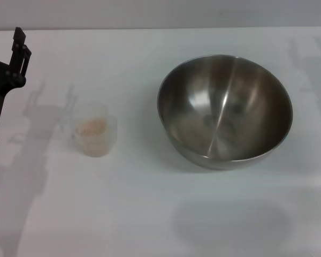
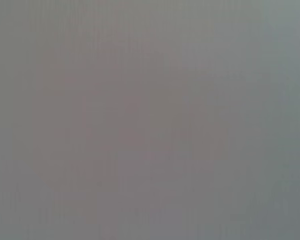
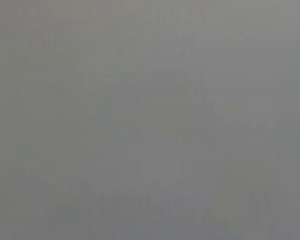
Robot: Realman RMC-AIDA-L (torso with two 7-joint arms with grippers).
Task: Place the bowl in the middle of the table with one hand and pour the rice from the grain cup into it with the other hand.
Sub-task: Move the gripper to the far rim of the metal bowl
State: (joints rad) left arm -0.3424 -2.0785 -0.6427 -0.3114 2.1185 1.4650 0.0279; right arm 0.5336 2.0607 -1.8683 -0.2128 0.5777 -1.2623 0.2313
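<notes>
The head view looks forward and down from above onto the white table (image 1: 150,214), wide enough to take in the steel bowl (image 1: 224,110) and grain cup (image 1: 94,128). Both wrist views show only featureless grey, with no recognisable overlap.

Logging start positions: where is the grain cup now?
In the head view, the grain cup stands upright on the table's left side, apart from the bowl.

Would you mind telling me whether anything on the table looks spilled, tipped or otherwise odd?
Nothing stands out. The grain cup stands upright with the rice inside it, and no grains show on the table. The bowl sits empty, apart from the cup. The left gripper is at the table's left edge.
</notes>
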